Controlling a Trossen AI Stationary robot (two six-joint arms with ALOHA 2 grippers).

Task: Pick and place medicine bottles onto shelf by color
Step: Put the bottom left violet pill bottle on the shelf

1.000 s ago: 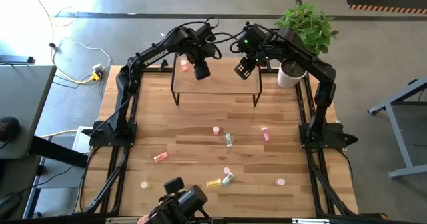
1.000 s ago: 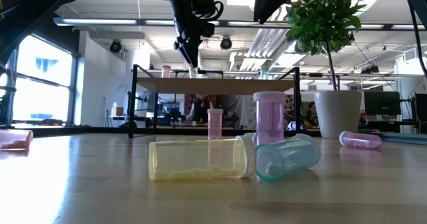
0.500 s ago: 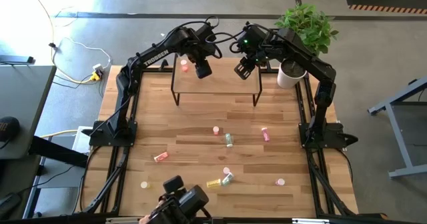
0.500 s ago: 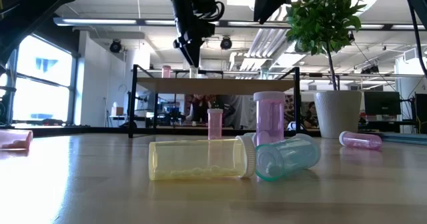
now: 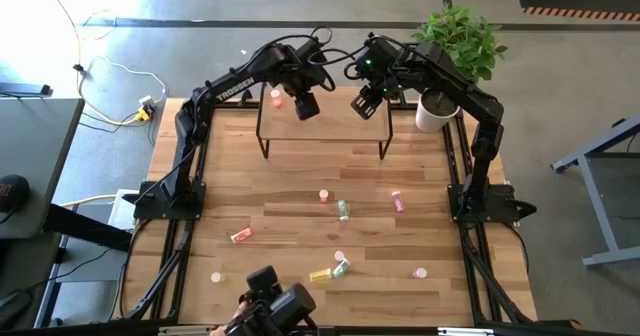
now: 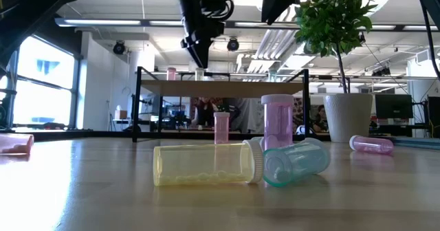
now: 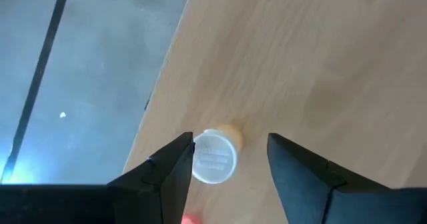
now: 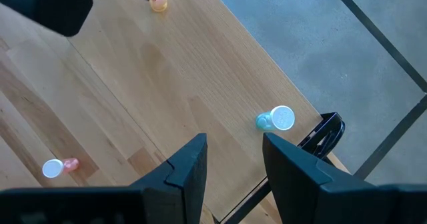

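Bottles: one pink-capped at shelf (image 5: pixel 330 122) left end. Left gripper (image 5: pixel 304 104) above shelf near left end, jaws now parted wider than a second ago, straddling yellow bottle (image 7: pixel 215 156) standing upright on board near its edge; fingers no longer pinch it. Judgement: bottle just released, placement done, arm free to lift off. Teal bottle (image 8: pixel 275 119) upright at shelf's right corner. Right gripper (image 5: pixel 364 102) hovers over shelf right end, unchanged, half open, empty. Other bottles scattered on table (image 5: pixel 290 191), unsorted.
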